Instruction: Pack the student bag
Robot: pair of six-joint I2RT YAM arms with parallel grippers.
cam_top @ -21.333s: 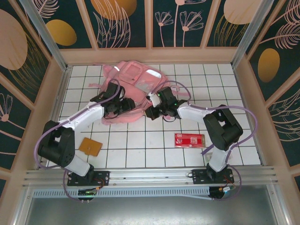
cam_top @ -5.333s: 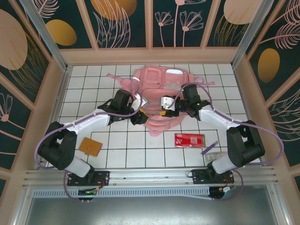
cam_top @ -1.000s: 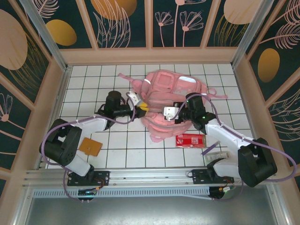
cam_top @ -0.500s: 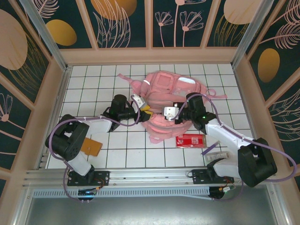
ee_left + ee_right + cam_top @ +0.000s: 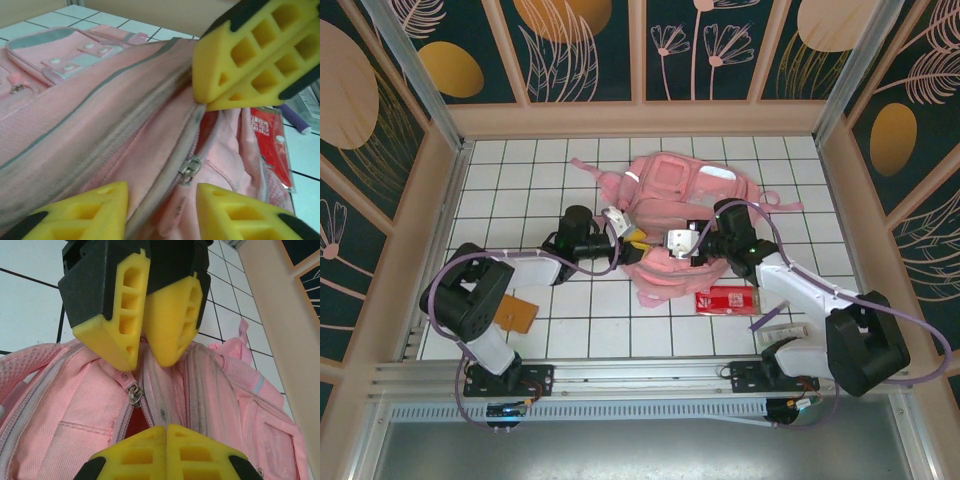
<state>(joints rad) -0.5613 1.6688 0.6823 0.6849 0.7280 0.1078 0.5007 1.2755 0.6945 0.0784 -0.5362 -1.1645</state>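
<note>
From above, you see the bag (image 5: pixel 685 190) on the bench (image 5: pixel 520 180), with the left hand (image 5: pixel 632 237) and right hand (image 5: pixel 658 246) meeting at its near side. Through your left wrist camera, the left hand's fingers (image 5: pixel 80 210) stand parted, the zip pull (image 5: pixel 189 170) just ahead. Through your right wrist camera, the right hand is pressed shut above the bag's zip.

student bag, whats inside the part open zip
Through the gap in the student bag, below the zip pull, a red patch shows; what it is I cannot tell. Its own fabric covers the rest.
</note>
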